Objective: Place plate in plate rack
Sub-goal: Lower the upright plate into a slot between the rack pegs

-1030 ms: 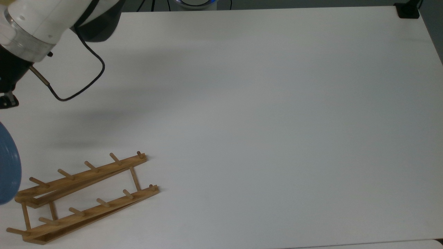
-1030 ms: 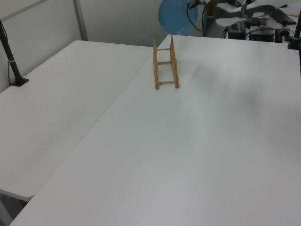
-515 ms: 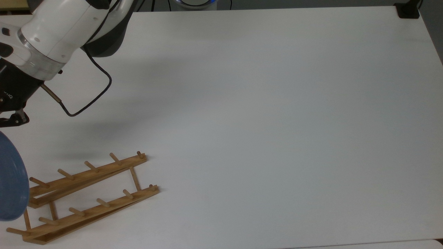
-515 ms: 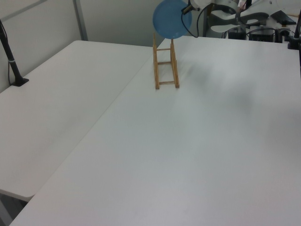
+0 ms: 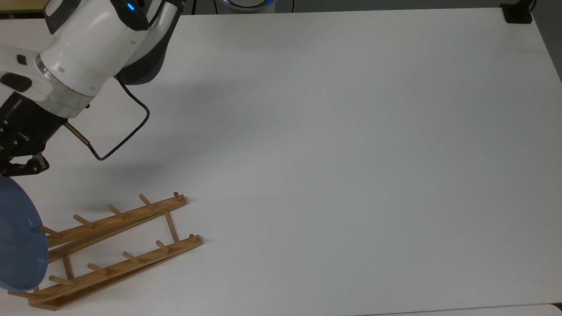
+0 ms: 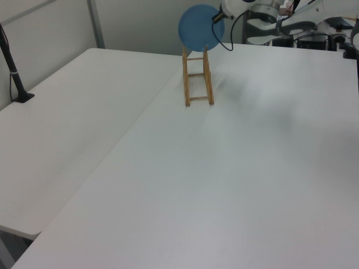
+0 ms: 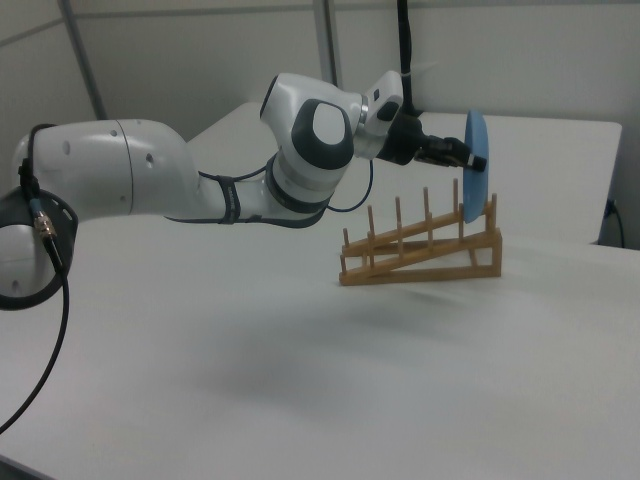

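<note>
Plate (image 7: 475, 166) stands on edge in the air, pinched at its upper rim by the pincer (image 7: 474, 158), whose two fingers are pressed on the rim. In the right view the plate is upright over the high end of the rack (image 7: 420, 250), and its lower edge reaches down among the last pegs; I cannot tell if it touches the rails. In the top view the plate (image 5: 19, 237) sits at the top view's left border, partly cut by the frame, and it covers the left end of the rack (image 5: 114, 252). One peg tip shows in front of its blue face there. In the left view the plate (image 6: 201, 28) shows its round face above the far end of the rack (image 6: 197, 78).

The rack lies near the lower left corner of the counter (image 5: 351, 153) in the top view, slanted, with two rails and a row of pegs on each. Its lower rail runs close to the counter's bottom edge. To the top view's right of the rack the counter is bare up to the far edges. The arm (image 7: 200, 170) comes in from the top view's upper left, and a black cable (image 5: 127, 131) hangs in a loop below its wrist, above the counter and apart from the rack.
</note>
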Tool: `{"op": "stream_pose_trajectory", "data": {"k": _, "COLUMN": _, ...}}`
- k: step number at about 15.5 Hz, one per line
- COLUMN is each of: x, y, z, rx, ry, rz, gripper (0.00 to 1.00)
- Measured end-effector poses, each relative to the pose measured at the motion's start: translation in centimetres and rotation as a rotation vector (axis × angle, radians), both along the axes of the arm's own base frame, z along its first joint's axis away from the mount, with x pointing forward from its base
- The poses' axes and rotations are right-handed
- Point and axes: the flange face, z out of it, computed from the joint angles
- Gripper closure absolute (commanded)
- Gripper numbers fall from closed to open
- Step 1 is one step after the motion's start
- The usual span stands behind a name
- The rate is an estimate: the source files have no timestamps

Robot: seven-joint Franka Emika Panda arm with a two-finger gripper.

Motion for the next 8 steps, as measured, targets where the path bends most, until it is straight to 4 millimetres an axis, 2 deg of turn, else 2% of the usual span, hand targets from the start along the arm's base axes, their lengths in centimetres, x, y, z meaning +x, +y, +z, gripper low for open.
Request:
{"op": "stream_pose_trajectory", "data": {"k": 4, "x": 0.6, "y": 0.1, "z": -1.4, "rx": -0.008, "ry": 0.013, "rz": 0.001, "gripper": 1.00}}
{"op": "stream_pose_trajectory", "data": {"k": 8, "x": 0.8, "y": -0.2, "z": -2.6, "rx": 0.006, "ry": -0.002, "rz": -0.010, "gripper": 0.90}}
